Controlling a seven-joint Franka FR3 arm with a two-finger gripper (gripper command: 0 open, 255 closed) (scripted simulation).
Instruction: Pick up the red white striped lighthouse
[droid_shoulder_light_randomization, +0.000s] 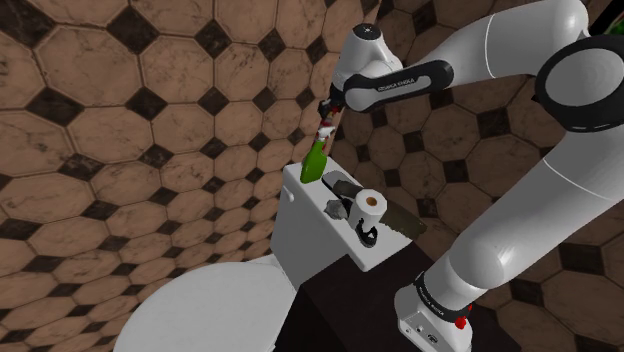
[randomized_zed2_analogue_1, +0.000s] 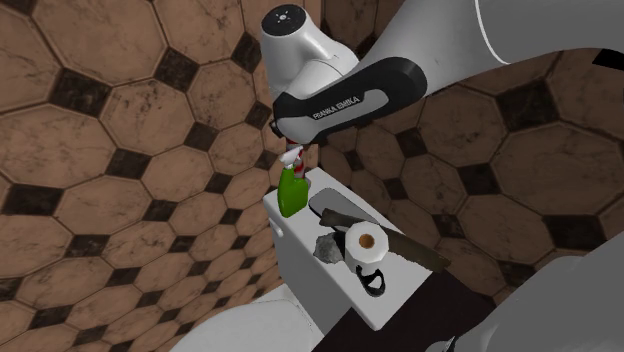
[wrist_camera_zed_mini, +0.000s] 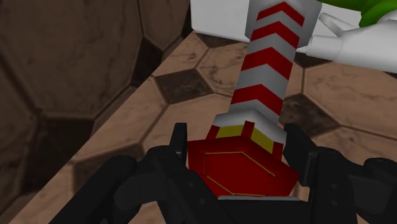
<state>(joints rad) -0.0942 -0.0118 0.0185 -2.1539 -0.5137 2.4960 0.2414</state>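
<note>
The lighthouse (wrist_camera_zed_mini: 270, 67) is a tower with red and white chevron stripes, a yellow band and a red cap (wrist_camera_zed_mini: 242, 167). My gripper (wrist_camera_zed_mini: 239, 159) is shut on the red cap, one black finger (wrist_camera_zed_mini: 179, 150) on each side. In the shoulder view the lighthouse (droid_shoulder_light_randomization: 327, 128) reaches down from the gripper (droid_shoulder_light_randomization: 331, 108) at the back end of the white toilet tank (droid_shoulder_light_randomization: 300, 215), its lower part behind a green bottle (droid_shoulder_light_randomization: 315, 164). In the second exterior view the gripper (randomized_zed2_analogue_1: 294, 148) sits under the white wrist, just above the green bottle (randomized_zed2_analogue_1: 291, 192).
On the tank lid stand a toilet paper roll (droid_shoulder_light_randomization: 370, 205), a grey lump (randomized_zed2_analogue_1: 326, 247), a dark flat tool (randomized_zed2_analogue_1: 400, 245) and a black loop (randomized_zed2_analogue_1: 373, 283). The white toilet bowl (droid_shoulder_light_randomization: 205, 310) lies below. Tiled walls close in behind the tank.
</note>
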